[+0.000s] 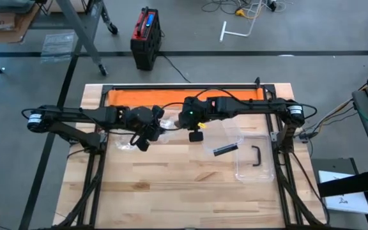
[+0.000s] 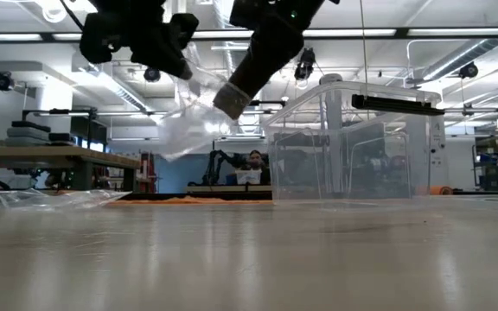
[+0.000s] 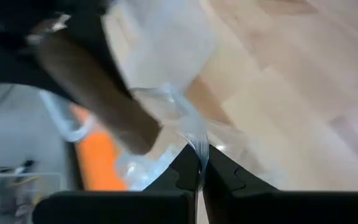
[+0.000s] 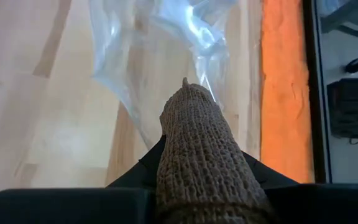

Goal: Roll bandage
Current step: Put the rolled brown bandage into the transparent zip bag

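A clear plastic bag (image 2: 188, 121) hangs above the table's middle, with my left gripper (image 3: 201, 171) shut on it. My right gripper (image 4: 197, 149) is shut on a rolled brown bandage (image 4: 194, 137). The roll slants down toward the bag, and its free end (image 2: 230, 102) is at the bag's crumpled film. In the left wrist view the roll (image 3: 98, 93) shows beside the bag (image 3: 166, 43). In the high view both grippers meet near the bag (image 1: 168, 122), above the table's far half. My left gripper pinches a thin gathered edge of the bag (image 3: 199, 146) between its two shut fingers. The bag is lifted clear of the table and hangs slack. My right gripper pinches the bandage roll between its two fingers, which lie along the roll's sides (image 4: 166, 180). The roll sticks out forward past the fingertips, slanting down, clear of the table.
A clear plastic box (image 1: 251, 156) with a black-handled lid (image 2: 396, 104) stands on the table's right half. A black bar (image 1: 225, 149) is at the box's top. An orange mat (image 1: 145, 96) runs along the far edge. More clear film (image 2: 41, 199) lies at the left. A person (image 2: 253, 164) sits far behind.
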Robot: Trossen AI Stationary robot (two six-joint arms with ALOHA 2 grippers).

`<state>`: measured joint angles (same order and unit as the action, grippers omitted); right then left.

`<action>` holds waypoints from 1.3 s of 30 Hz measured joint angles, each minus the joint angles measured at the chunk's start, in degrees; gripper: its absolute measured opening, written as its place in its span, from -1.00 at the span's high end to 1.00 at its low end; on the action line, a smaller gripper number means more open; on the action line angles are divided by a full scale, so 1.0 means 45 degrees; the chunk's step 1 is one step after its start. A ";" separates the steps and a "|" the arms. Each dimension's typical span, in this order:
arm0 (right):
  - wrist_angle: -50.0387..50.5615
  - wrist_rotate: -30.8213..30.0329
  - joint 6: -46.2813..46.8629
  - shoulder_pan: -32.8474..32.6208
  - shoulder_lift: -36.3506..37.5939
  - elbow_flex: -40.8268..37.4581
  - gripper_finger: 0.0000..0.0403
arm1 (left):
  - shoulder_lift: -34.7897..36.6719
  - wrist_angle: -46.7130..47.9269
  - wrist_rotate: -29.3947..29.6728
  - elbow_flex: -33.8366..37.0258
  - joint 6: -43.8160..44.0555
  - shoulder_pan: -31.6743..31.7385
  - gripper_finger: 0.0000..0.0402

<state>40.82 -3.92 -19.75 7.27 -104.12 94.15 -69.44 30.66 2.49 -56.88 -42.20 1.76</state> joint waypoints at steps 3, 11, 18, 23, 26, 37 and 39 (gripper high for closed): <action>-0.0589 0.0651 -0.0074 0.0019 0.0000 0.0058 0.57 | -0.0533 -0.0303 0.0017 0.0005 0.0259 0.0000 1.00; -0.0422 0.1918 0.0756 -0.0017 -0.0005 0.0053 0.58 | -0.2063 -0.1571 0.0854 -0.0235 -0.0035 -0.0019 1.00; 0.0757 0.2188 0.0829 -0.0028 -0.0005 0.0043 0.58 | -0.2631 -0.1909 0.1315 -0.0559 -0.0941 0.0090 1.00; 0.0928 0.2662 0.0768 -0.0058 0.0000 0.0043 0.58 | -0.2777 -0.2190 0.1662 -0.0873 -0.1175 0.0329 1.00; 0.0842 0.3235 0.0671 -0.0115 0.0000 0.0038 0.58 | -0.2781 -0.2721 0.2166 -0.1104 -0.1504 0.0430 1.00; 0.0759 0.2763 0.1061 -0.0178 0.0185 0.1166 0.56 | -0.1749 -0.2314 0.3287 -0.1840 -0.1617 0.0296 1.00; 0.0747 0.2617 0.1129 -0.0136 0.0185 0.1233 0.56 | -0.1568 -0.2233 0.3190 -0.1825 -0.1415 0.0235 1.00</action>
<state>44.18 7.85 -14.67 6.66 -103.28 99.70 -76.49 20.61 16.84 -65.09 -48.57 2.82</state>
